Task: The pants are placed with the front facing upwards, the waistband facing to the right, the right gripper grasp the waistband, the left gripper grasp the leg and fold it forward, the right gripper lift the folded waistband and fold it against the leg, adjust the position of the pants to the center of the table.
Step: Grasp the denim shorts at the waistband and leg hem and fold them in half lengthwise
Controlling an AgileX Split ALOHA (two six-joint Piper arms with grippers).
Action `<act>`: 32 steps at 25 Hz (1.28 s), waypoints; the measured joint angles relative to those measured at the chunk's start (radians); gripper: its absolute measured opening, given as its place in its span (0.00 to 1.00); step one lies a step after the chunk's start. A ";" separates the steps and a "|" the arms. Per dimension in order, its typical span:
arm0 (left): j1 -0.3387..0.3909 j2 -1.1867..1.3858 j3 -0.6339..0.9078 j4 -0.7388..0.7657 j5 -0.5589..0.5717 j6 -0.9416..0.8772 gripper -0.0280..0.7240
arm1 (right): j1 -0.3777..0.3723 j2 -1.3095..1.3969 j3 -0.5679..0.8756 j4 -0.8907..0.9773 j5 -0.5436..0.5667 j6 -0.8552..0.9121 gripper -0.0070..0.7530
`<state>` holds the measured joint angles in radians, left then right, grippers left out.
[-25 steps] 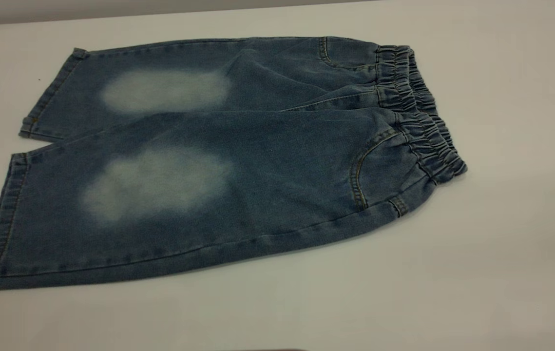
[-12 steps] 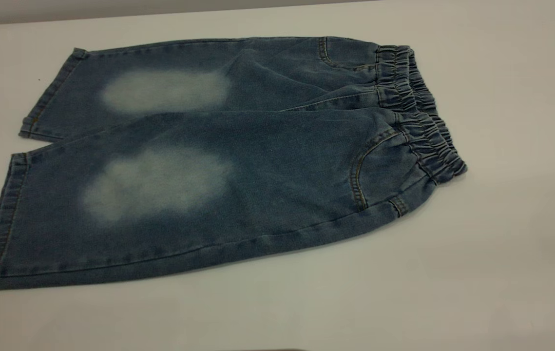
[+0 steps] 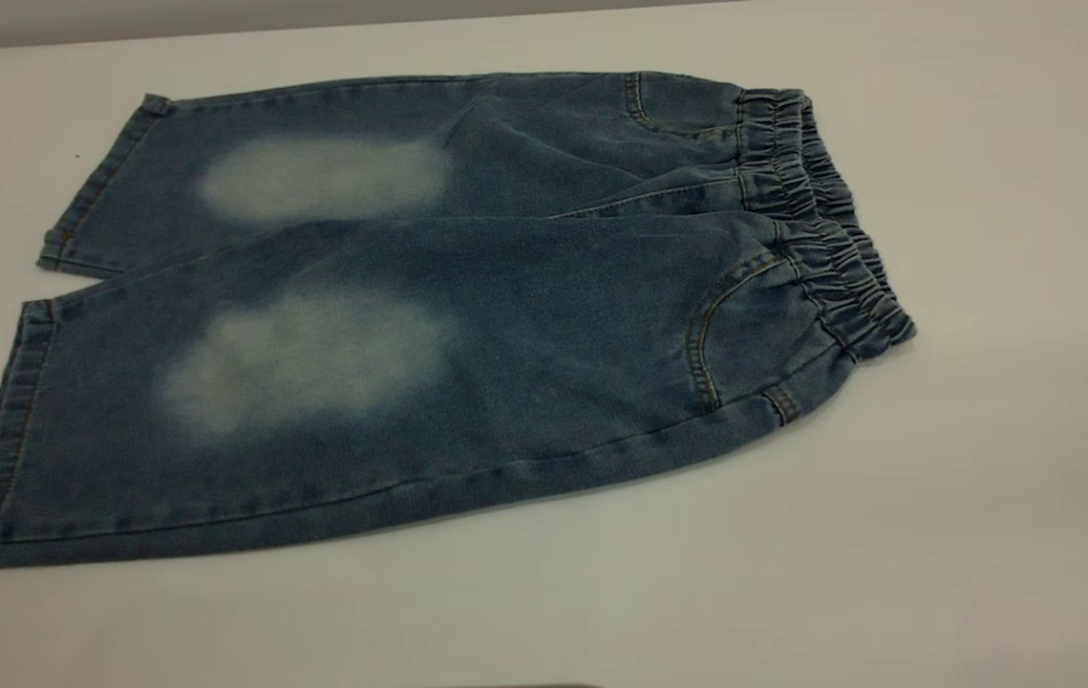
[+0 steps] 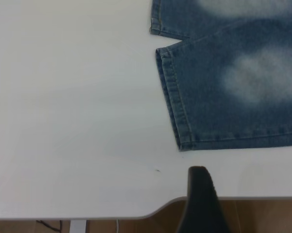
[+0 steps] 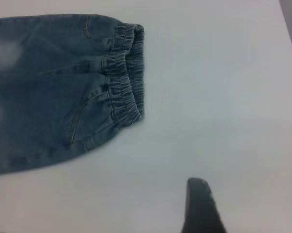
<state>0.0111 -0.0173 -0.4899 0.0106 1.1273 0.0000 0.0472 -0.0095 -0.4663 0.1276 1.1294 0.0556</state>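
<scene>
The blue denim pants (image 3: 467,306) lie flat, front up, on the white table (image 3: 983,478). The gathered waistband (image 3: 821,220) is at the right and both legs reach left, with the near leg's hem (image 3: 4,440) at the far left. Neither gripper shows in the exterior view. In the left wrist view a black part of my left gripper (image 4: 200,204) hangs over the table's edge, apart from the near leg's hem (image 4: 172,97). A black part of my right gripper (image 5: 200,208) shows in the right wrist view over bare table, well apart from the waistband (image 5: 124,73).
Bare white table lies right of the waistband (image 3: 1031,239) and in front of the pants (image 3: 601,592). The left wrist view shows the table's rounded edge (image 4: 111,213) with brown floor (image 4: 262,218) beyond it. A grey wall (image 3: 219,14) runs behind the far edge.
</scene>
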 joint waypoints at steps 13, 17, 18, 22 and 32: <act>0.000 0.000 0.000 0.000 0.000 0.000 0.63 | 0.000 0.000 0.000 -0.001 -0.001 0.010 0.51; 0.000 0.000 0.000 0.000 0.000 0.000 0.63 | 0.000 0.000 0.000 0.016 -0.001 0.014 0.51; 0.000 0.000 0.000 0.000 0.000 0.000 0.63 | 0.000 0.000 0.000 0.019 -0.003 0.014 0.51; 0.000 0.000 0.000 0.000 0.000 0.000 0.63 | 0.000 0.000 0.000 0.023 -0.004 0.022 0.51; 0.000 0.220 -0.088 0.001 -0.054 0.012 0.56 | 0.000 0.247 -0.012 0.143 -0.100 0.075 0.58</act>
<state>0.0111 0.2027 -0.5778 0.0112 1.0729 0.0122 0.0472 0.2378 -0.4787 0.2702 1.0296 0.1301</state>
